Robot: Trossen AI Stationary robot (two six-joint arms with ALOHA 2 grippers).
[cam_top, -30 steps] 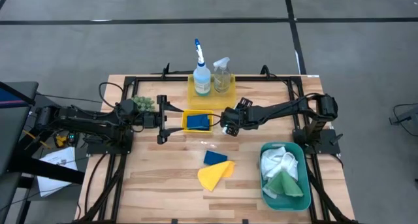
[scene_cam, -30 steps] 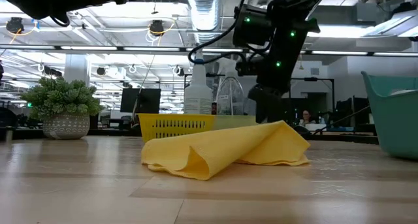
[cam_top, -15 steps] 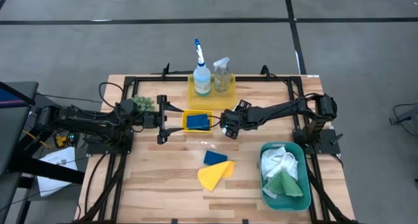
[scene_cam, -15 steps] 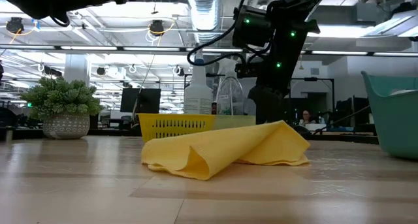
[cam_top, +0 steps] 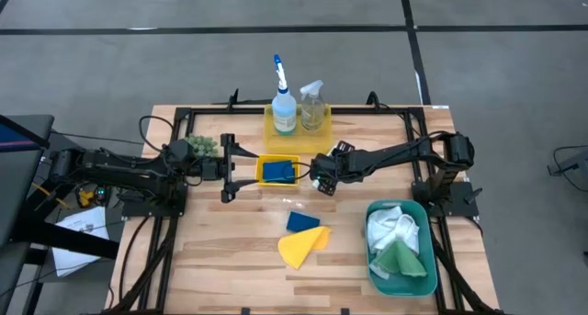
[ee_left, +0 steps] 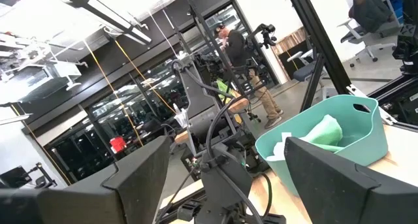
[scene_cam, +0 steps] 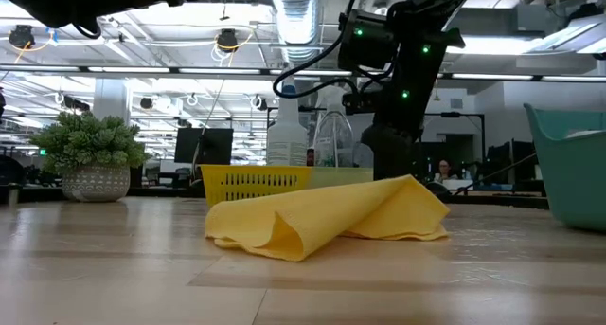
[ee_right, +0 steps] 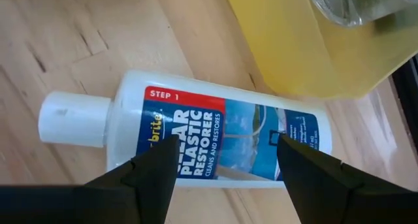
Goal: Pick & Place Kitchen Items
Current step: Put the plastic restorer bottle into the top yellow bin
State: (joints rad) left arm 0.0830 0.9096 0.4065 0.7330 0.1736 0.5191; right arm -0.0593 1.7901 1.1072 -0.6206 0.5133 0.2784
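Fingers [ee_right: 153,175] of the right gripper [ee_right: 225,178] are spread apart, both over the same long side of the small white bottle [ee_right: 196,136] — not gripping it, as far as we can see. The bottle lies flat on the wooden table [cam_top: 220,260], white cap at one end, blue-and-red label facing up, just beside a yellow tray wall [ee_right: 307,48].

In the high view we see the right gripper [cam_top: 323,174] reaching from the right side toward table centre, just right of the yellow tray [cam_top: 260,159] that holds a blue sponge [cam_top: 277,173]. The bottle itself is hidden under the gripper there.

Left gripper [cam_top: 226,168] sits at the left of that same tray; its wrist view shows both fingers [ee_left: 134,175] wide apart, holding nothing, with the teal bin [ee_left: 326,136] across the table.

Other items we see:
- blue-white spray bottle [cam_top: 282,104] and clear spray bottle [cam_top: 313,104], upright together in the rear yellow tray [cam_top: 273,129]
- second blue sponge [cam_top: 301,221] on the table, touching the yellow cloth [cam_top: 299,247]
- white cloth [cam_top: 390,225] and green cloth [cam_top: 400,257] in the teal bin [cam_top: 372,260] at front right
- small plant [cam_top: 202,147] near the left arm

Low view — yellow cloth [scene_cam: 322,221] folded in the foreground, right arm [scene_cam: 398,60] coming down behind it.
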